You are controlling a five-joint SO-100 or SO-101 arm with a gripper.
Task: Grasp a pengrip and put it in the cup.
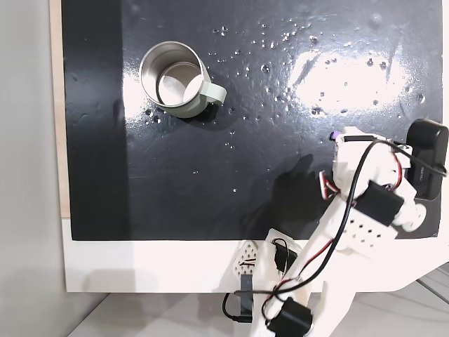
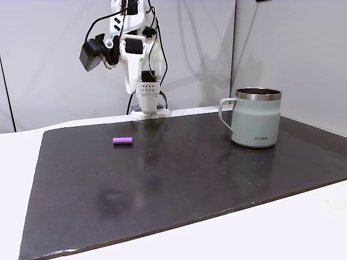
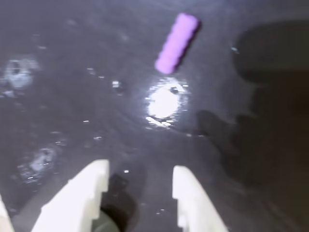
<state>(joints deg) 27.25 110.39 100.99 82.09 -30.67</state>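
Lilac and rubbery, the pengrip (image 3: 176,42) lay ahead of the open end effector (image 3: 140,186), untouched. Descending squarely across its short width would grip best.

There is one pengrip (image 2: 123,141), a single short lilac tube, which shows in the wrist view (image 3: 176,43) and as a sliver beside the arm in a fixed view (image 1: 337,134). There is one cup (image 1: 177,79), a single pale grey-green mug with one loop handle, seen in both fixed views (image 2: 256,125). One dark mat (image 2: 179,179) lies on the one white worktop (image 2: 282,233), and one white arm (image 1: 354,232) carries one gripper (image 3: 140,183) with two fingers (image 3: 91,186).
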